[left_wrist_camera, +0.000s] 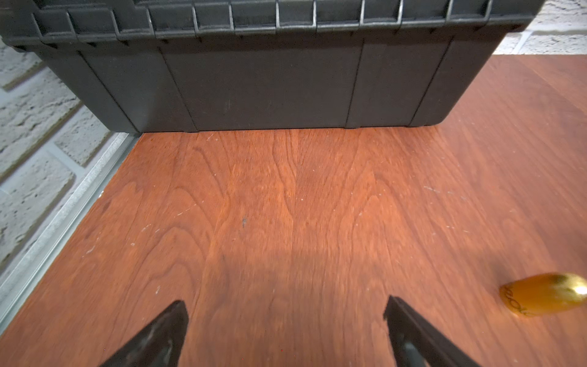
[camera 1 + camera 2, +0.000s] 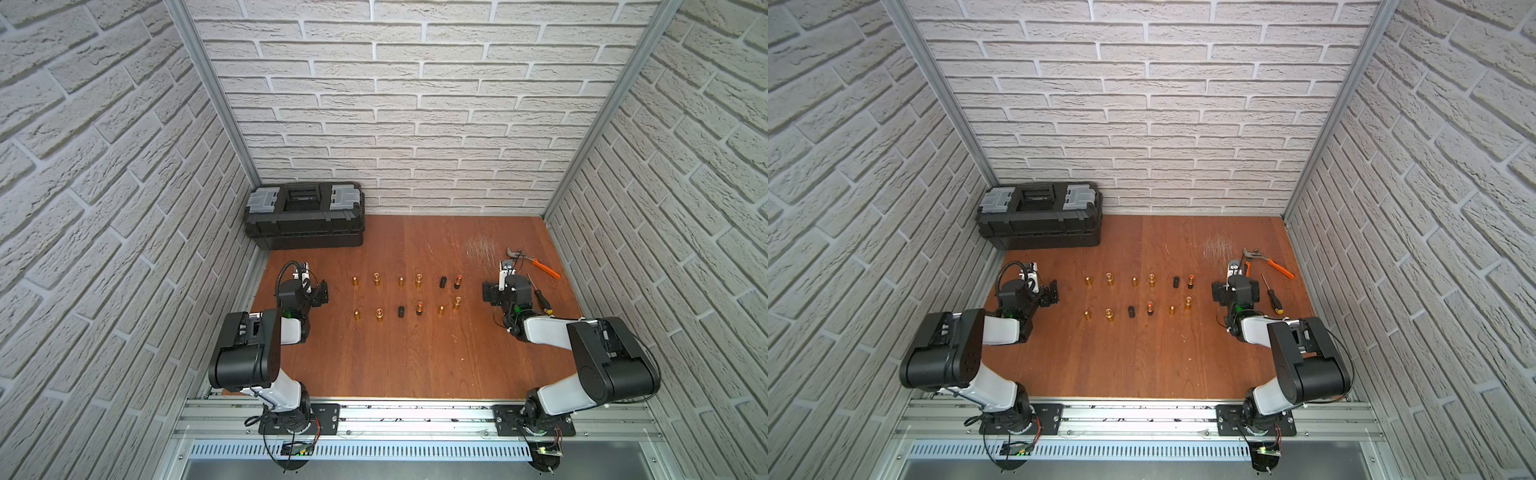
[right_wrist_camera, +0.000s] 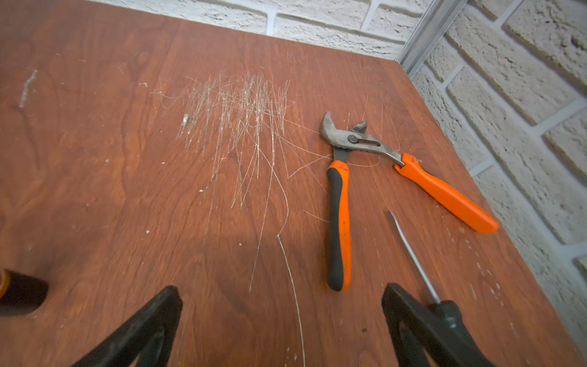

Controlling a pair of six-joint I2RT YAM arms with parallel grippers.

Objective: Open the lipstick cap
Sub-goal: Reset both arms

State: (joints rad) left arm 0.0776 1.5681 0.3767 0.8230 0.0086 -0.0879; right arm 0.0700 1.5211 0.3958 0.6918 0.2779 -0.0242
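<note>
Gold and black cylindrical lipstick tubes (image 2: 418,280) upright in two rows, mid brown wooden table (image 2: 415,365), between arms. Left gripper (image 1: 285,303) spread wide, empty, facing black plastic toolbox (image 1: 254,89). Right gripper (image 3: 280,288) spread wide, empty, near orange-handled pliers (image 3: 340,222), black-handled screwdriver (image 3: 410,251).

Black joint housings (image 2: 245,365), white link shells (image 2: 291,332), looped black cable (image 2: 281,272), green lights (image 2: 288,312), pointed black claw fingers (image 1: 158,336)

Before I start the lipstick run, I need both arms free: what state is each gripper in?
Left gripper: open, holding nothing.
Right gripper: open, holding nothing.
</note>
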